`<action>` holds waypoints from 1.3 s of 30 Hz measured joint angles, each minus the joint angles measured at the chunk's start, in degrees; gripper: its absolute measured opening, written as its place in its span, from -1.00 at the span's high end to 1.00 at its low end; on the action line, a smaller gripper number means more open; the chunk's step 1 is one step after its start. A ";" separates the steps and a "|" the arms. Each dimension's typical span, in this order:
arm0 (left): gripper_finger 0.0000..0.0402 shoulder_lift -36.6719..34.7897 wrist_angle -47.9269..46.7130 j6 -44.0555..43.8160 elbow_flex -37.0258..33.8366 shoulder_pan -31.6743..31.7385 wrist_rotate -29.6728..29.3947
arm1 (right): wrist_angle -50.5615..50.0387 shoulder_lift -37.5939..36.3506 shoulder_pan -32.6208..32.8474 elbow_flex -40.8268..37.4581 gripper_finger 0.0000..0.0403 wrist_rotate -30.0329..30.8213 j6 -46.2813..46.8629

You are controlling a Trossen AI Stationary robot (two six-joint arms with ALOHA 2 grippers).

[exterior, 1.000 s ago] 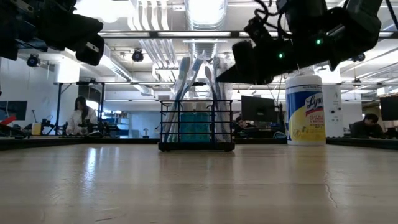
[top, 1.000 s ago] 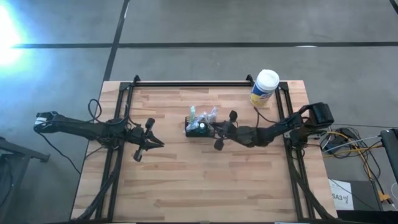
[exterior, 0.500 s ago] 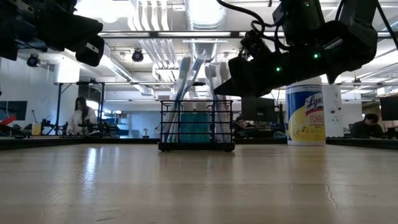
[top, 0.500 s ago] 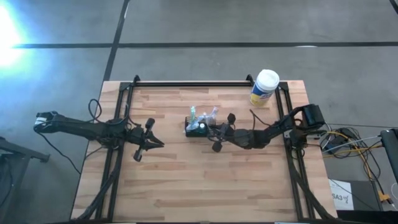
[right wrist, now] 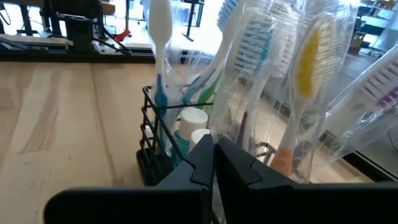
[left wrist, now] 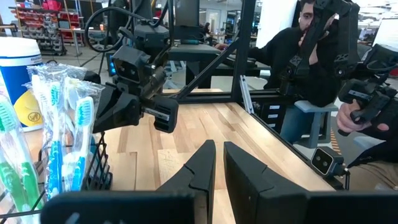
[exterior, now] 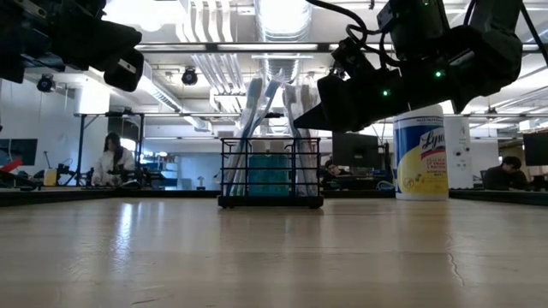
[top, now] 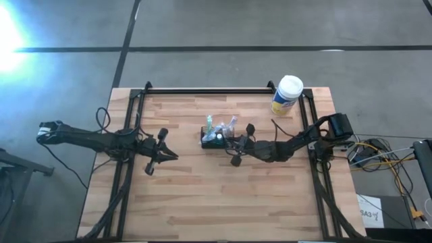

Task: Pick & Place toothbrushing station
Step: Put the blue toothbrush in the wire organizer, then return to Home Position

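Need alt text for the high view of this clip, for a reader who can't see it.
Seen from above, the right pincer sits beside the black wire caddy of wrapped toothbrushes near the middle of a wooden table. The left pincer waits left of it; a yellow canister stands at the far right corner.

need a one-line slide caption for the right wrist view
Right gripper, fingers nearly closed, faces the black wire caddy of wrapped toothbrushes on the wooden table.

Robotics lab or workshop, open-plan. Ceiling ducts [exterior: 227, 73] and strip lights overhead; monitors [exterior: 355, 150] and benches behind the wooden table [top: 202, 196]. Seated person [exterior: 111, 158] at a far desk; cables [top: 385, 158] on concrete floor.
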 joint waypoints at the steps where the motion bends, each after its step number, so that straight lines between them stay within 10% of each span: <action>1: 0.80 0.00 0.00 0.00 0.00 0.01 0.01 | 0.00 -0.02 0.00 0.00 0.96 -0.07 -0.06; 28: 0.80 0.00 0.00 -0.70 0.00 0.01 0.34 | -0.05 -0.94 0.68 0.00 0.40 -0.49 0.48; 39: 0.81 -9.86 -8.25 1.46 0.33 -0.01 -9.21 | -12.98 -14.50 4.93 -1.23 0.38 -1.43 -1.83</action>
